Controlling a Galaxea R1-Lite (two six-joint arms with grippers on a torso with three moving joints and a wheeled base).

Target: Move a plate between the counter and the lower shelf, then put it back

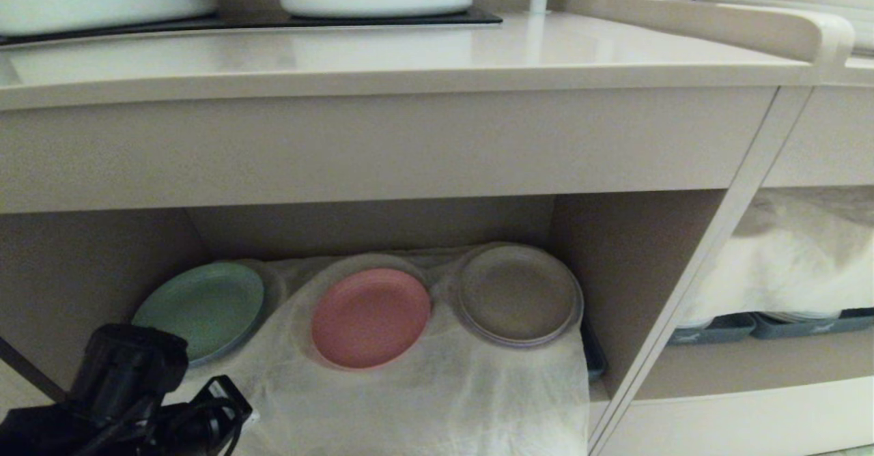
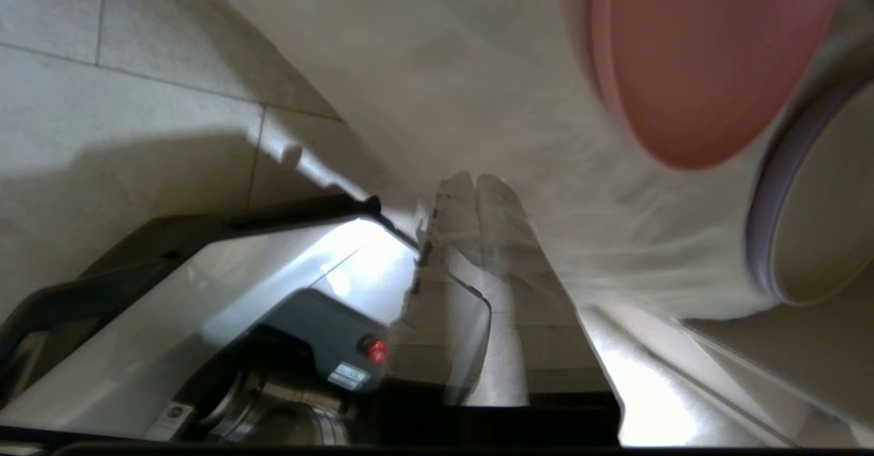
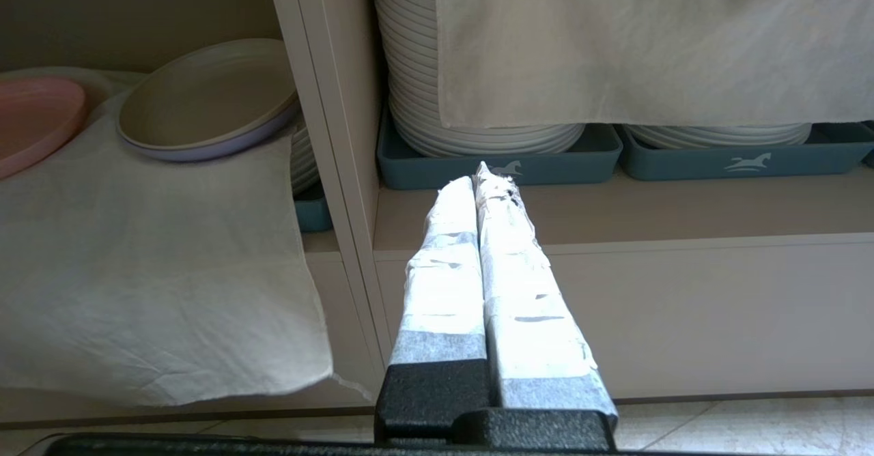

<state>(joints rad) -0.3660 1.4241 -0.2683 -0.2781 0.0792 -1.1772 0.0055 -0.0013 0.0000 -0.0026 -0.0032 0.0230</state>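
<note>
Left gripper (image 2: 471, 190) fingers pressed together, empty, pink plate (image 1: 371, 317) at its 1 o'clock, matte, round, low-rimmed, on cloth (image 1: 437, 401).

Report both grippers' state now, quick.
Left gripper: shut, holding nothing, short of the pink plate.
Right gripper: shut, holding nothing, parked low before the cabinet.

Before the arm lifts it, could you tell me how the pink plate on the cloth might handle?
The plate looks like thin matte plastic, so probably light and stiff. Its low rim offers little to pinch. Resting on wrinkled white cloth, it may drag the fabric if pushed.
</note>
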